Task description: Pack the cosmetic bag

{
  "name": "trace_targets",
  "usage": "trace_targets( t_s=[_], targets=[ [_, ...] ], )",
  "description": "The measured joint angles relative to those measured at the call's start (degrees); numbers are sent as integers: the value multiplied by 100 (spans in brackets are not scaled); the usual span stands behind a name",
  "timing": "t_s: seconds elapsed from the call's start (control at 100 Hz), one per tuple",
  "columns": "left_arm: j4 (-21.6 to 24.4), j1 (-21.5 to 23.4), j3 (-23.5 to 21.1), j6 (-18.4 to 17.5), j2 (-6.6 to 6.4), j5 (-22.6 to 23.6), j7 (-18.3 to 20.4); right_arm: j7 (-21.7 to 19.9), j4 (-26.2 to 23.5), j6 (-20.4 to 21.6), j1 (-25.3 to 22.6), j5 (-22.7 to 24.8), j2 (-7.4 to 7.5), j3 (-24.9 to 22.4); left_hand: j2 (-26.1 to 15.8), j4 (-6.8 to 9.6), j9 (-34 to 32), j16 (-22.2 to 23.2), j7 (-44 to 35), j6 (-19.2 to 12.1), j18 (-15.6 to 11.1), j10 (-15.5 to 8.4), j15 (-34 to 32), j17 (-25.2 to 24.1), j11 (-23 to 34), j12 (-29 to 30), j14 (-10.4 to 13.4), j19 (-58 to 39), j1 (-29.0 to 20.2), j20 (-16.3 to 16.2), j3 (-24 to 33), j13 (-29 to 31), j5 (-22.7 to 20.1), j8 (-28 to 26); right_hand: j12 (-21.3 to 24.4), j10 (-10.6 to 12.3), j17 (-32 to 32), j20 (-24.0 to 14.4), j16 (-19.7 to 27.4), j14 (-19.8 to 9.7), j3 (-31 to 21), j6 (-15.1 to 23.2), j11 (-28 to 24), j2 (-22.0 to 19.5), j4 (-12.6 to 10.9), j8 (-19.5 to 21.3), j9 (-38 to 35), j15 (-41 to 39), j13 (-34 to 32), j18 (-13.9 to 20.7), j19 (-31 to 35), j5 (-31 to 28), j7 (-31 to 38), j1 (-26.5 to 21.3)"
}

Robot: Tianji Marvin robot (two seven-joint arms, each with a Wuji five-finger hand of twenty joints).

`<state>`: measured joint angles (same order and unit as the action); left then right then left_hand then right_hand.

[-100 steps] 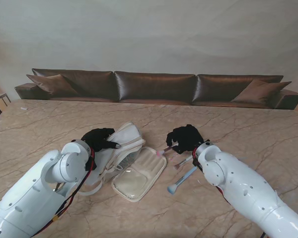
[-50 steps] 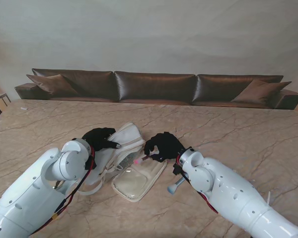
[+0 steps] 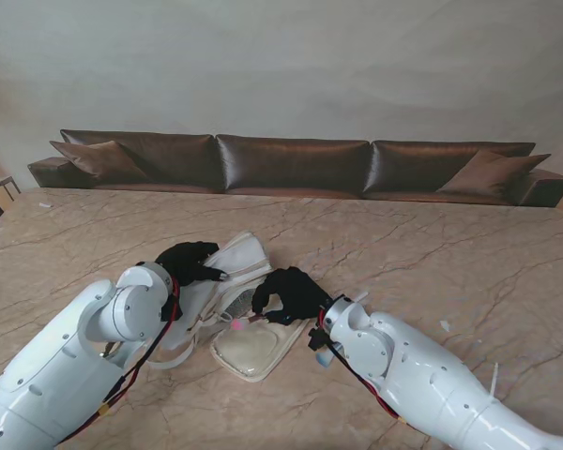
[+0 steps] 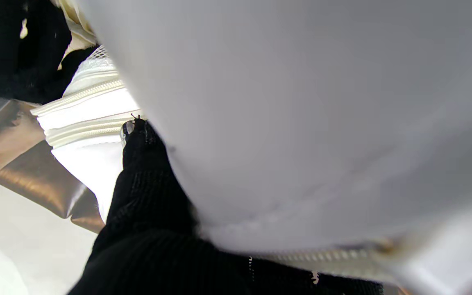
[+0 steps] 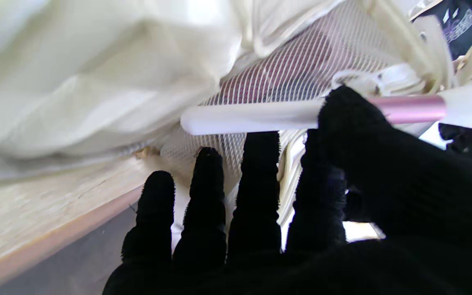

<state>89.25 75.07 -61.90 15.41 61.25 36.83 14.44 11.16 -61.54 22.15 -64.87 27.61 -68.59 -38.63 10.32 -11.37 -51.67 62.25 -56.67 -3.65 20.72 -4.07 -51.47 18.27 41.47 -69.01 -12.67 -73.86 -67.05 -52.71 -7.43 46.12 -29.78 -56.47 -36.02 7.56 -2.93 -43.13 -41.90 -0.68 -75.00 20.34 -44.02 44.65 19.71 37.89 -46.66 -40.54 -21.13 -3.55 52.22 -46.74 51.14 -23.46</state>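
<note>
The cream cosmetics bag point(image 3: 235, 267) lies open mid-table, its clear-windowed flap point(image 3: 263, 337) spread out nearer to me. My left hand point(image 3: 186, 262) in a black glove is shut on the bag's raised upper side, and the wrist view shows the zipper point(image 4: 84, 92) beside a finger point(image 4: 146, 164). My right hand point(image 3: 289, 293) hovers over the bag's opening, holding a pink-and-white makeup brush point(image 3: 241, 322). In the right wrist view the brush point(image 5: 260, 114) lies against the mesh pocket point(image 5: 301, 69), pinched under the thumb.
A blue-handled brush point(image 3: 321, 357) lies on the marble table point(image 3: 450, 253) just right of the flap, mostly hidden by my right forearm. Two small white bits point(image 3: 494, 377) lie on the table's right side. A brown sofa point(image 3: 291, 164) runs behind the table.
My right hand carried the pink brush leftward from the table's right side to over the bag's opening. The left hand stayed on the bag.
</note>
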Motion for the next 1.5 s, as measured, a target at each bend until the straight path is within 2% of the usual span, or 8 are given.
trace_targets(
  t_s=[0.2,0.41,0.98,1.34,1.4,1.5],
  targets=[
    [5,2,-7,0,-2,9,21,-69,229,247,6,-201,-92,172,-1,0,0,0,0,0,0,-6,2,0,0,-1,0,0,0,0,-1,0,9,0,0,-12,141,-1,0,0,0,-70,0,0,-1,-79,11,71,66,0,-27,-53,-1,0],
    [7,-1,-4,0,-8,10,64,18,392,387,26,-66,-142,300,-54,1,2,0,-11,-1,-1,-31,5,0,0,-1,1,0,0,0,-7,0,58,-5,0,-15,147,-69,0,0,0,-73,0,0,-1,-81,137,68,172,5,-51,-54,-1,0],
    [7,0,6,-8,-10,13,57,137,646,476,178,159,-140,331,-55,1,3,0,-11,-2,-3,-39,5,-1,0,-1,1,0,0,0,-10,0,59,-7,10,-16,152,-163,-1,0,0,-74,1,0,-1,-83,82,-53,205,14,-53,-55,-1,0],
    [15,0,8,-18,-14,18,69,176,413,318,216,817,30,310,-56,1,3,0,-11,-3,-3,-41,5,-1,0,-1,1,0,0,0,-12,0,59,-8,10,-16,151,-269,-1,0,0,-74,1,0,-1,-83,82,-57,204,14,0,-60,-1,0],
    [17,2,8,-18,-14,18,70,293,406,226,234,1005,50,335,-56,1,3,0,-11,-3,-3,-41,5,-1,0,-1,1,0,0,0,-12,0,59,-8,36,-16,125,-271,-1,0,-1,-74,1,0,-1,-182,82,-57,127,14,39,-80,-1,0],
    [22,4,8,-19,-16,19,81,309,354,82,235,965,70,326,-56,1,3,0,-11,-3,-4,-41,5,-1,0,-1,1,1,0,0,-12,0,59,-10,44,-16,75,-276,-1,0,-2,-74,1,136,-1,-429,81,-57,106,4,49,-210,-6,0]
  ],
)
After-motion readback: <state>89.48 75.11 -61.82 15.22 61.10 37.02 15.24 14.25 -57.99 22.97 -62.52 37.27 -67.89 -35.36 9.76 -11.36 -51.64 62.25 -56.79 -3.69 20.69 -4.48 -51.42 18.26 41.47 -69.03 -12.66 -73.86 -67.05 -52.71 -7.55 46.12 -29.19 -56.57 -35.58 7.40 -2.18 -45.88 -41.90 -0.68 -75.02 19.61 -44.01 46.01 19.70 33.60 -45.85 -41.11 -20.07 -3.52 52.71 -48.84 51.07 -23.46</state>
